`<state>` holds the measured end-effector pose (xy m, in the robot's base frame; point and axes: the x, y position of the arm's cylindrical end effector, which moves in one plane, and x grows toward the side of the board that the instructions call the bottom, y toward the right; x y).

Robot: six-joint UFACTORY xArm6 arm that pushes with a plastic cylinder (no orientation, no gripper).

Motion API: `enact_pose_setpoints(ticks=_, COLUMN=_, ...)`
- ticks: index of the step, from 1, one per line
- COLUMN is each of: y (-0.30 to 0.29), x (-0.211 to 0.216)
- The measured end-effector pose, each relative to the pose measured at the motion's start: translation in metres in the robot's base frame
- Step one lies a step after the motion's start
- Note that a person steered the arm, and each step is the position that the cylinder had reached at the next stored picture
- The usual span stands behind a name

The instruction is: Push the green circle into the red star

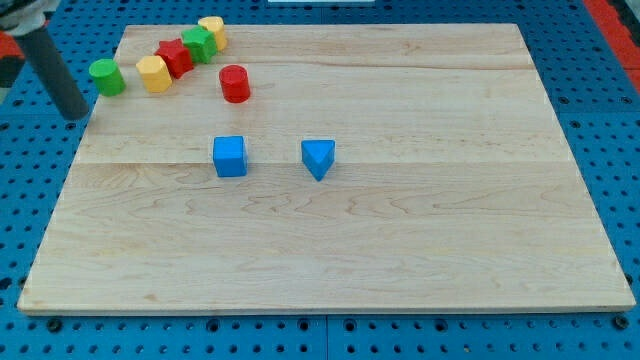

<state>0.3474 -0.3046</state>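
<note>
The green circle [107, 76] sits at the board's top left, near its left edge. The red star [175, 57] lies up and to the right of it, in a row between a yellow block [154, 73] and a green block [199, 44]; the yellow block stands between the circle and the star. My tip [76, 115] is the lower end of the dark rod at the view's left, just off the board's left edge, down and to the left of the green circle, a short gap away.
A yellow block [213, 30] ends the row at the top. A red cylinder [235, 83] stands right of the row. A blue cube [230, 156] and a blue triangle [318, 158] lie mid-board. The wooden board [400, 230] rests on a blue pegboard.
</note>
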Motion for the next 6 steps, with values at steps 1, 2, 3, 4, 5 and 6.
enact_pose_setpoints(ticks=1, y=0.002, x=-0.058)
enact_pose_setpoints(ticks=2, y=0.026, x=-0.072)
enact_pose_setpoints(ticks=3, y=0.058, x=-0.073)
enact_pose_setpoints(ticks=4, y=0.086, x=-0.067)
enact_pose_setpoints(ticks=5, y=0.081, x=-0.048)
enact_pose_setpoints(ticks=6, y=0.090, x=-0.050)
